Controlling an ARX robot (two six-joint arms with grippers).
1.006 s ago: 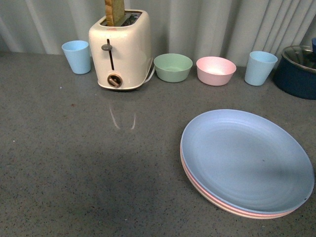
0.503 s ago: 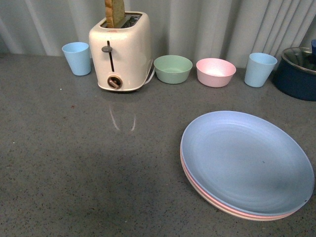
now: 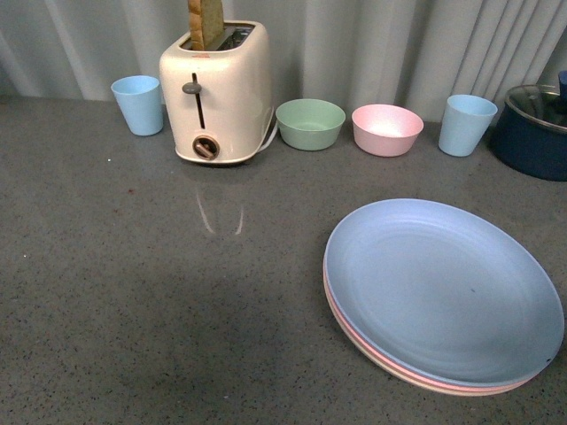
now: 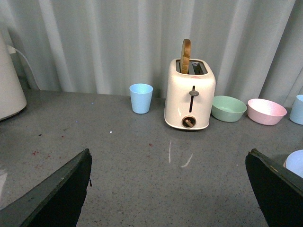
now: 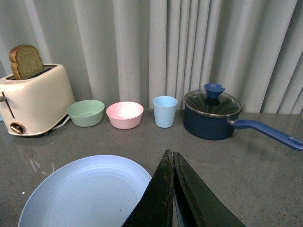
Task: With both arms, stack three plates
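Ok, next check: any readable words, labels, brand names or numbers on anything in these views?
None can be read in any view.
Toaster: marks around its front dial are too small to read.
Top blue plate, cups, bowls and pot: plain, no print visible.

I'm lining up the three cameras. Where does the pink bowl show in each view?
Front view: pink bowl at the back, between the green bowl and a blue cup.
Left wrist view: far right, beyond the green bowl.
Right wrist view: mid-picture, before the curtain.
Shared landmark: the toaster.
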